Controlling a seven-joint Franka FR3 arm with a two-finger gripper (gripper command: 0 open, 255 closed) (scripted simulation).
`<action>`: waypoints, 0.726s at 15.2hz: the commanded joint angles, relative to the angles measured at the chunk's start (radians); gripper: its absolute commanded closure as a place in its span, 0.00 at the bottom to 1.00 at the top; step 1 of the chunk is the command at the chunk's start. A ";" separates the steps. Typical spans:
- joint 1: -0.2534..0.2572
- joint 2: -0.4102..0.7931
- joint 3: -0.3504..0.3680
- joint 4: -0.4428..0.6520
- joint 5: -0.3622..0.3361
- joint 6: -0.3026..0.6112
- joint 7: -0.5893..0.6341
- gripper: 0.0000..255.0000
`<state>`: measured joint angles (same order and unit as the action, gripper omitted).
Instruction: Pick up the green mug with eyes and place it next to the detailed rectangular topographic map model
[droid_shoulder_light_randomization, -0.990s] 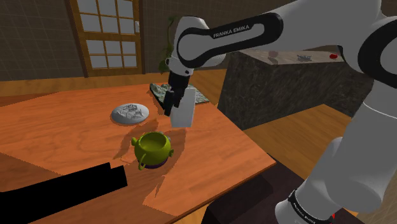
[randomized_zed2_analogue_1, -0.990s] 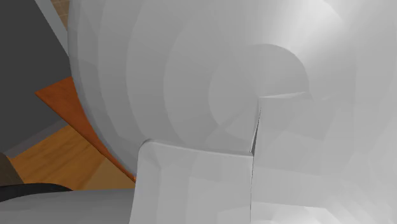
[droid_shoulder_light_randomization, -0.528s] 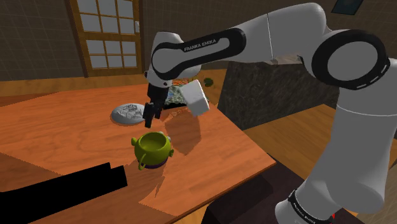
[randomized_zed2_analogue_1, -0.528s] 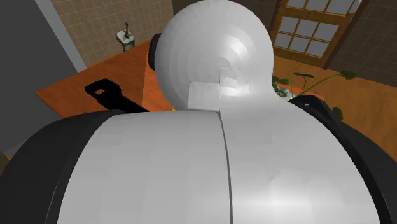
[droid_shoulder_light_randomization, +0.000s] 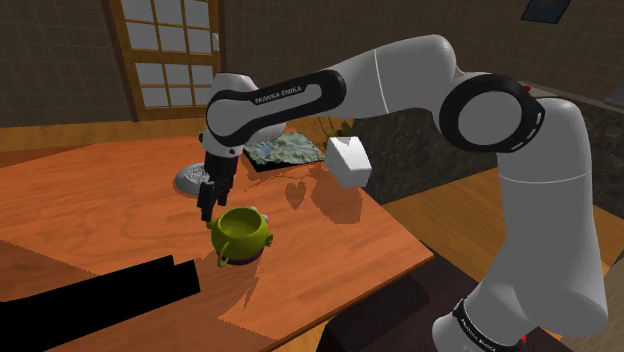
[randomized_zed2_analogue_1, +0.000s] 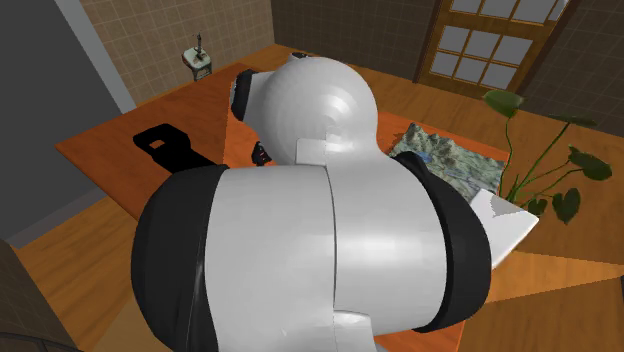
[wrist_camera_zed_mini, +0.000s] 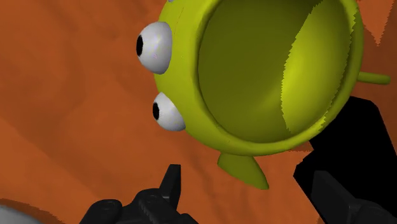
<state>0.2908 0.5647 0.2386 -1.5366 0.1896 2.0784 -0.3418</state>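
**Asker:** Reading from the shoulder view's left, what lies before you?

**Me:** First a round grey embossed disc (droid_shoulder_light_randomization: 205, 178) on the orange wooden counter (droid_shoulder_light_randomization: 80, 200). Just right of it hang my jaws, spread apart and holding nothing. Right beside them, a little lower, stands the lime-green round mug with two bulging white eyes (droid_shoulder_light_randomization: 240, 233), upright on the counter with its mouth open towards me. Further right and farther back, well apart from the mug, lies the rectangular green-and-grey relief map model (droid_shoulder_light_randomization: 283, 150).

**Asker:** How do you take the mug cleanly?

**Me:** In the wrist view the mug sits ahead of my jaws, not between them, so I judge I must slide across before I go down. The body looks broad, so I would rather pinch the rim wall, one side inside and one outside. I pick a plain stretch of rim, away from the eyes, the pointed ear and the thin stalk at the side. Then I descend straight and close gently, so the mug neither tips nor skids on the counter.
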 joint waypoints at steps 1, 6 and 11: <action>0.007 0.017 0.001 -0.001 -0.001 0.020 0.002 0.00; 0.015 0.039 0.001 -0.016 -0.002 0.057 0.002 0.00; 0.015 0.039 0.001 -0.016 -0.002 0.057 0.002 0.00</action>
<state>0.3057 0.6032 0.2400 -1.5525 0.1875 2.1348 -0.3401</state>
